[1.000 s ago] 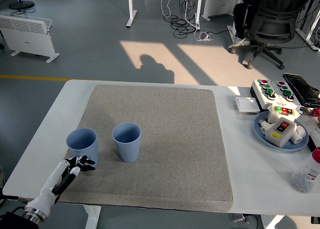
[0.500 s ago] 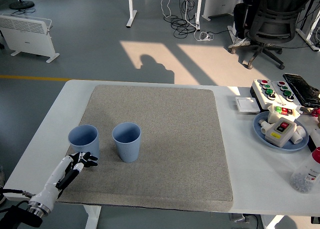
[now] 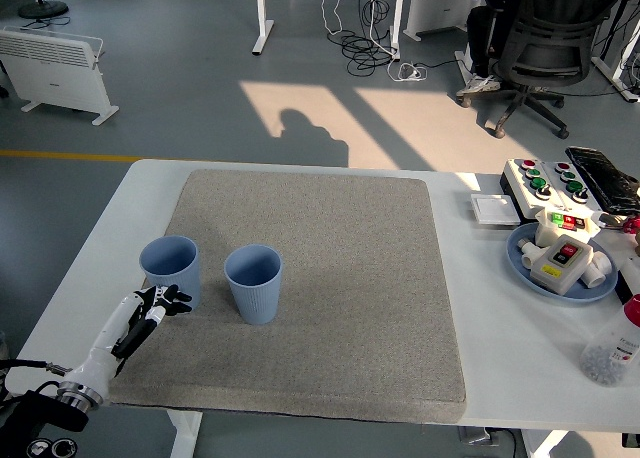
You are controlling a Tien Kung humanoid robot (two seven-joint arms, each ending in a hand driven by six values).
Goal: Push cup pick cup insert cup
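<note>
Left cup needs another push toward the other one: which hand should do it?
Left. The left hand is already at the near side of the left cup; the right hand is out of view.

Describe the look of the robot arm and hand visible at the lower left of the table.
Only the left arm shows. The left hand has black, jointed fingers on a white palm shell. Behind it the forearm is a slim white casing with a long black strip along its top. It ends in a silver metal collar at the wrist joint, followed by black housing at the frame corner. No markings are legible.

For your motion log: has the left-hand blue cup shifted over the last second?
Yes. The left cup has moved up-table and slightly right, nearer the other cup.
</note>
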